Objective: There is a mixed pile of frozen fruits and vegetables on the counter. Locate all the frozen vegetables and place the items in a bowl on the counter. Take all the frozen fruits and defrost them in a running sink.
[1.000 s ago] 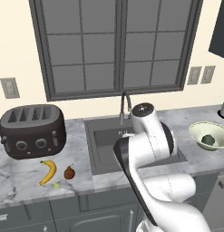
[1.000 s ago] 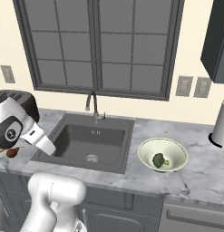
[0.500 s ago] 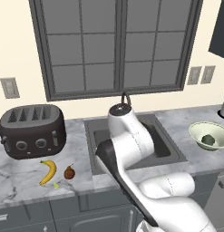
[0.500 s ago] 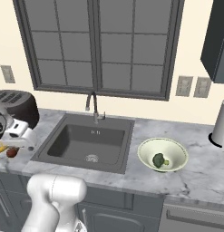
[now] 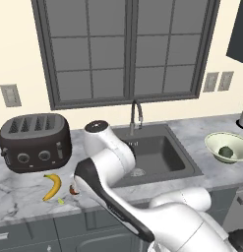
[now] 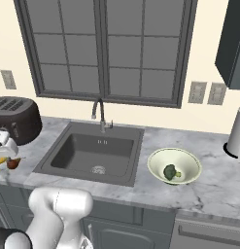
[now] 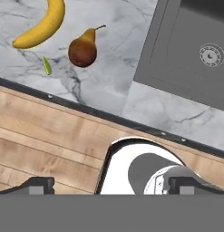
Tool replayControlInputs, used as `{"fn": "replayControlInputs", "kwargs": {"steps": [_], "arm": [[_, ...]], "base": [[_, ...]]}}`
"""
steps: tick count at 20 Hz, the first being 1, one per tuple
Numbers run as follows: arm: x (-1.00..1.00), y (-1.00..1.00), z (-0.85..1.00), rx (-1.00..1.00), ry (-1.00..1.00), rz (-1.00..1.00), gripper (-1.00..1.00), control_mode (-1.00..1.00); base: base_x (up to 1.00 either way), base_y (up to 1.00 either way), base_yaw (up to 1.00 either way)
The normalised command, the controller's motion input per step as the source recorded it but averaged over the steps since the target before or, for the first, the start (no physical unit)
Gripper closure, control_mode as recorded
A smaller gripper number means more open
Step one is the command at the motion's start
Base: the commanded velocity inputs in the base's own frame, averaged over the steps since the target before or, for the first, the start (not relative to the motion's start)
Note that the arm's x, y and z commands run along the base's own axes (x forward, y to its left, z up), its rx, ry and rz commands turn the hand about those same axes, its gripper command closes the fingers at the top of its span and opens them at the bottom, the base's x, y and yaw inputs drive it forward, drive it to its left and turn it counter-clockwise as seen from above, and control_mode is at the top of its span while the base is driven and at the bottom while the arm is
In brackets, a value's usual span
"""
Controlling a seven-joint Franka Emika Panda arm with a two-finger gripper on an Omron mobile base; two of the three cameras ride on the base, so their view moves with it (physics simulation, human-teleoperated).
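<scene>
Here the pear's (image 7: 83, 49) stem points toward the sink (image 7: 190, 50).

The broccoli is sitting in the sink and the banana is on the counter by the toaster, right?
Not quite. The broccoli is in the pale green bowl right of the sink, as the right base view shows. The banana is indeed on the counter by the toaster.

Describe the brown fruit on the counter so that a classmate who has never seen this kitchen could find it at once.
Start at the dark sink and go left along the marble counter to the black toaster. In front of it lie three small foods near the counter's edge. The brown fruit is the pear-shaped one with a short stem, beside the longer yellow banana and a tiny green sliver.
</scene>
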Motion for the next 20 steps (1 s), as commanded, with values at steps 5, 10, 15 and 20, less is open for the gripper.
{"fn": "replayControlInputs", "kwargs": {"steps": [5, 10, 15, 20], "arm": [[0.02, 1.0, -0.57, 0.11, 0.09, 0.19, -1.0, -1.0], [0.24, 0.3, -0.03, 0.01, 0.0, 0.03, -1.0, -1.0], [0.01, 0.06, 0.0, 0.0, 0.0, 0.0, -1.0, -1.0], [0.3, 0.18, -0.19, -0.02, -0.01, 0.0, -1.0, -1.0]], "base": [[0.0, 0.0, 0.0], [0.0, 0.0, 0.0], [0.0, 0.0, 0.0], [0.0, 0.0, 0.0]]}}
